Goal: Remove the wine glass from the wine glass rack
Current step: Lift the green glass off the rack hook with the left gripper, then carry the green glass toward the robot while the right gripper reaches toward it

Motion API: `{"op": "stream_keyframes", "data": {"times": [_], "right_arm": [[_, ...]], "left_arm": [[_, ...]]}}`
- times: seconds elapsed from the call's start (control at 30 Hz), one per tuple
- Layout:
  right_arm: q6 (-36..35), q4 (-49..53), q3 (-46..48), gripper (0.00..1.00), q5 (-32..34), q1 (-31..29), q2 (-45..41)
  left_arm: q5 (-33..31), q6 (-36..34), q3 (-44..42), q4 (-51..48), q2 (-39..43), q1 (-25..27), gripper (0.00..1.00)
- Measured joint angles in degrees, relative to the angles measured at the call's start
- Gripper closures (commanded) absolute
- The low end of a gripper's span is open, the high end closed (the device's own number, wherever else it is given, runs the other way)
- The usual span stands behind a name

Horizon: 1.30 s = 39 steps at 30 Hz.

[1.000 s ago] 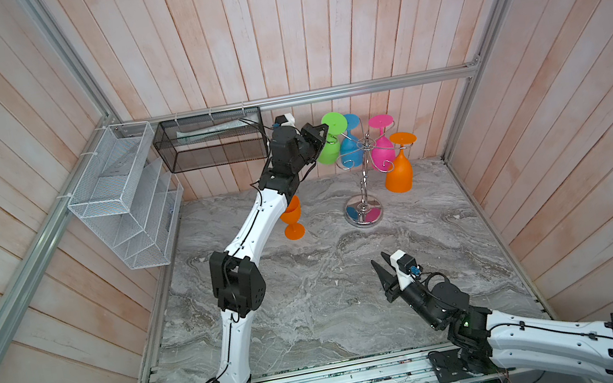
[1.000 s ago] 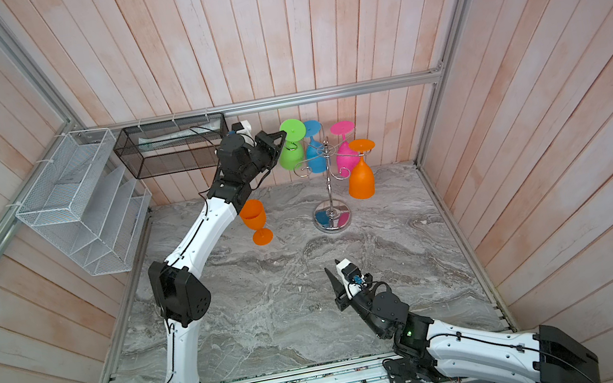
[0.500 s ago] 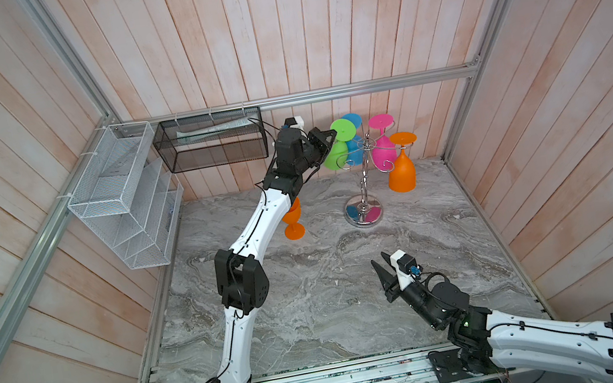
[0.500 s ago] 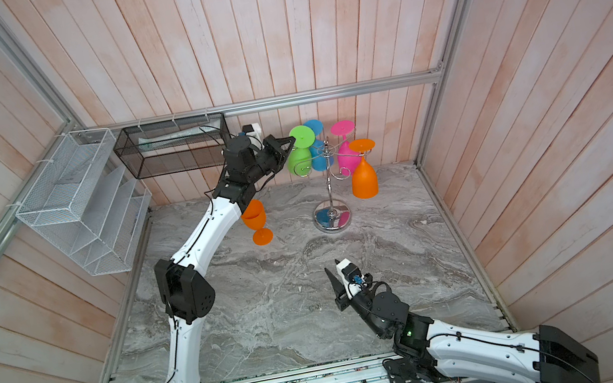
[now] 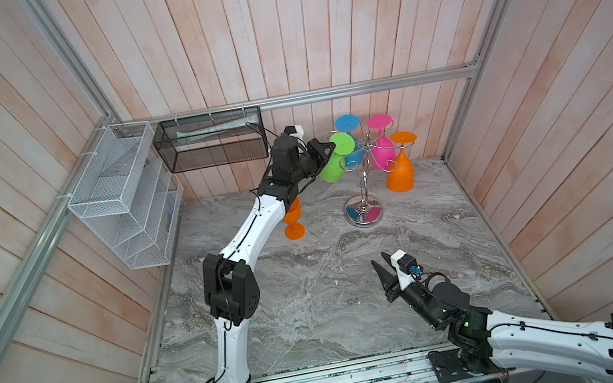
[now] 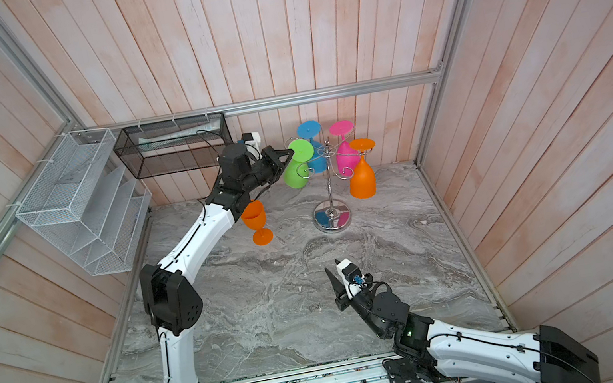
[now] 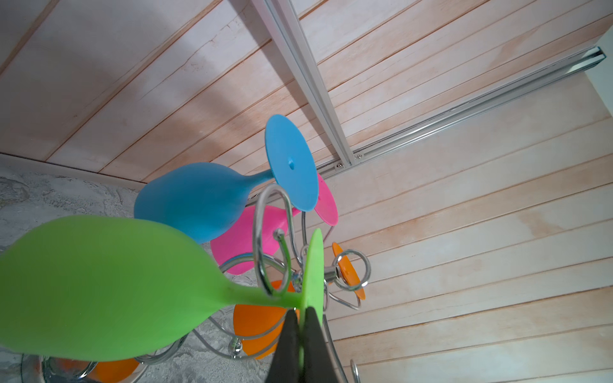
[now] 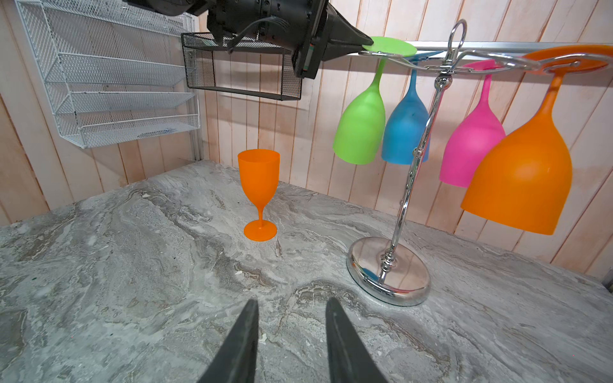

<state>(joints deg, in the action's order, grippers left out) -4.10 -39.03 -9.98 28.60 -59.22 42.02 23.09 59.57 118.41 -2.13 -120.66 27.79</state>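
Note:
The chrome wine glass rack (image 5: 363, 212) (image 6: 333, 217) (image 8: 388, 275) stands at the back of the marble table. A green wine glass (image 5: 332, 167) (image 6: 295, 173) (image 7: 99, 288) (image 8: 360, 129) hangs bowl-down at the rack's left side. Its stem crosses a curled wire arm (image 7: 265, 232). My left gripper (image 5: 331, 147) (image 6: 291, 153) (image 7: 300, 311) (image 8: 366, 44) is shut on the rim of the green glass's round foot. My right gripper (image 5: 379, 269) (image 6: 331, 274) (image 8: 292, 303) hovers open and empty over the table's front right.
Blue (image 5: 347, 124), pink (image 5: 382, 150) and orange (image 5: 399, 175) glasses hang on the rack. An orange goblet (image 5: 292, 220) (image 8: 260, 185) stands upright left of the rack, partly behind my left arm. A white mesh basket (image 5: 120, 198) and a black one (image 5: 213, 145) hang on the walls.
My left gripper, still shut on the green glass's foot, has moved a little right and down toward the rack's arms. The right arm has not moved.

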Motion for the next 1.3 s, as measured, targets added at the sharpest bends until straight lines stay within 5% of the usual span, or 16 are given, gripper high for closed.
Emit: {"op": "stream_keyframes", "data": {"times": [0.9, 1.3], "right_arm": [[0.0, 0.0, 0.1, 0.65, -0.2, 0.0, -0.8], [1.4, 0.0, 0.2, 0.65, -0.1, 0.0, -0.6]], "left_arm": [[6.0, -7.5, -30.3, 3.1, 28.8, -7.1, 1.00], [8.8, -20.5, -37.4, -3.5, 44.2, -8.0, 1.00]]}}
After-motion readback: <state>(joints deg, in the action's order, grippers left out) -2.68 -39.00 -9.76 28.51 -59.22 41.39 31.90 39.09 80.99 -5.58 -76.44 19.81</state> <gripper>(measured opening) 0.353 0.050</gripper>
